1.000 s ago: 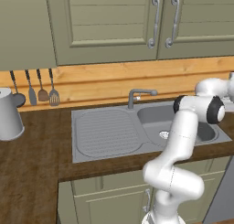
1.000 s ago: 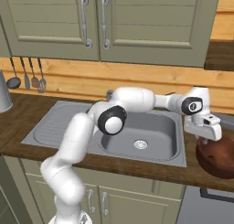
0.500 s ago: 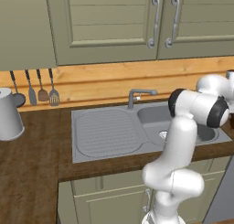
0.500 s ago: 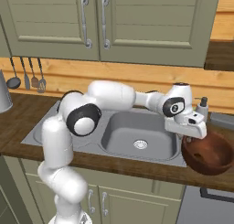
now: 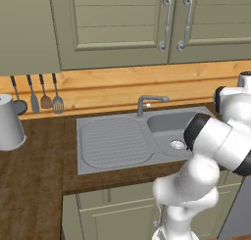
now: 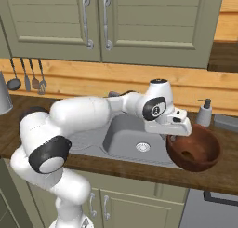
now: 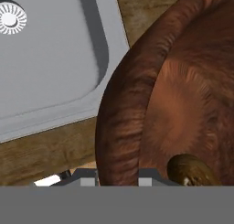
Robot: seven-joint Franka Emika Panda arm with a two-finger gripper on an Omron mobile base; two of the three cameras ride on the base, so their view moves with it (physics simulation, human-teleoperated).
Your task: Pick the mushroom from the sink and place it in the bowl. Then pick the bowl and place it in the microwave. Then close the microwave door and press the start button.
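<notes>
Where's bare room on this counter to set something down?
Free: the ribbed drainboard left of the basin, and dark counter between it and the grey jug. Crowded: right of the sink, with the held bowl and soap bottle.

Hidden behind the white hand in the right base view: the far-left rim of the bowl point(image 6: 197, 152), exactly where the pincer point(image 6: 171, 137) comes down on it, so the fingers cannot be made out there. Cut off in the hand view: the bowl by the right and top edges, the mushroom point(image 7: 189, 170) inside it, just right of the pincer, by the grey band below, and the sink point(image 7: 50, 67) by the left and top edges. Covered in the left base view by the arm: the right part of the sink basin.
</notes>
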